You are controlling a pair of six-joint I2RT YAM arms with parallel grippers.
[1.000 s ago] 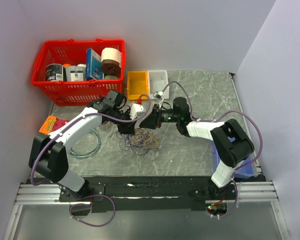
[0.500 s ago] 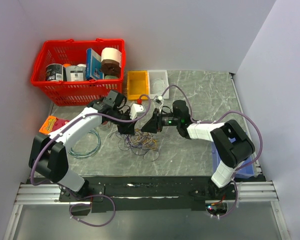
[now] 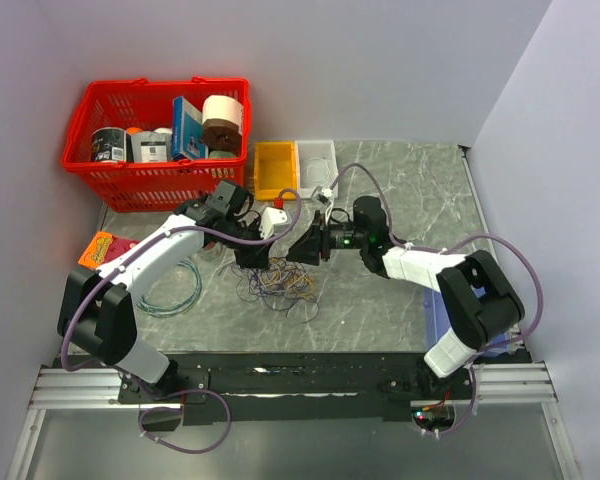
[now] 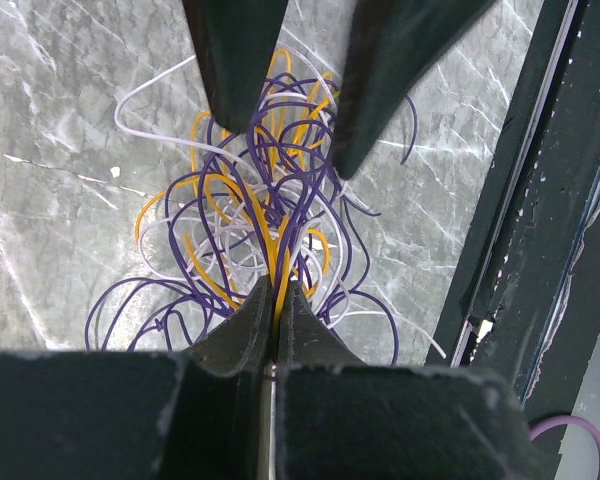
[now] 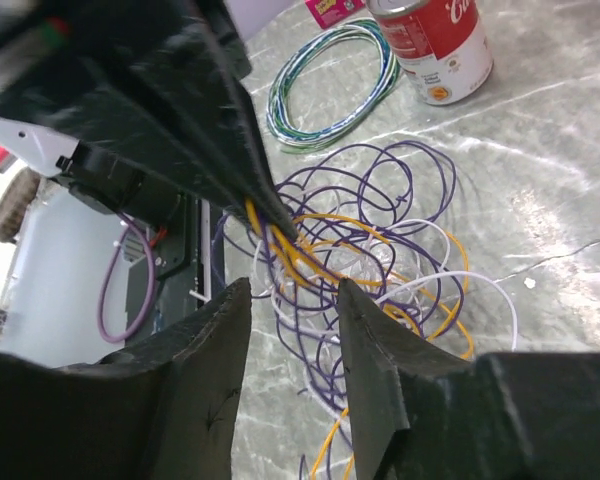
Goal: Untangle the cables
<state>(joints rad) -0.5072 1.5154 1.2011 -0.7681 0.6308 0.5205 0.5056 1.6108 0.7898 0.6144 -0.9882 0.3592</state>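
The cables (image 3: 280, 283) lie as a tangled heap of purple, yellow-orange and pale wires on the marble table, just in front of both grippers. My left gripper (image 3: 252, 258) is shut on a yellow and a purple strand, pinched between its tips (image 4: 275, 292), with the heap (image 4: 265, 210) hanging below. My right gripper (image 3: 302, 250) is open, facing the left one from the right. In the right wrist view its fingers (image 5: 292, 295) straddle the air above the cables (image 5: 380, 265), close to the left gripper's tip (image 5: 278, 222). It touches no wire.
A teal-green coiled hoop (image 3: 175, 285) lies left of the heap, also in the right wrist view (image 5: 330, 85), beside a red can (image 5: 430, 50). A red basket (image 3: 155, 140) stands back left, yellow (image 3: 276, 168) and white (image 3: 316, 160) bins behind. An orange-pink packet (image 3: 105, 248) lies at left.
My right gripper has moved slightly right, still close to the left gripper above the heap. The left gripper has kept its place, still pinching the strands.
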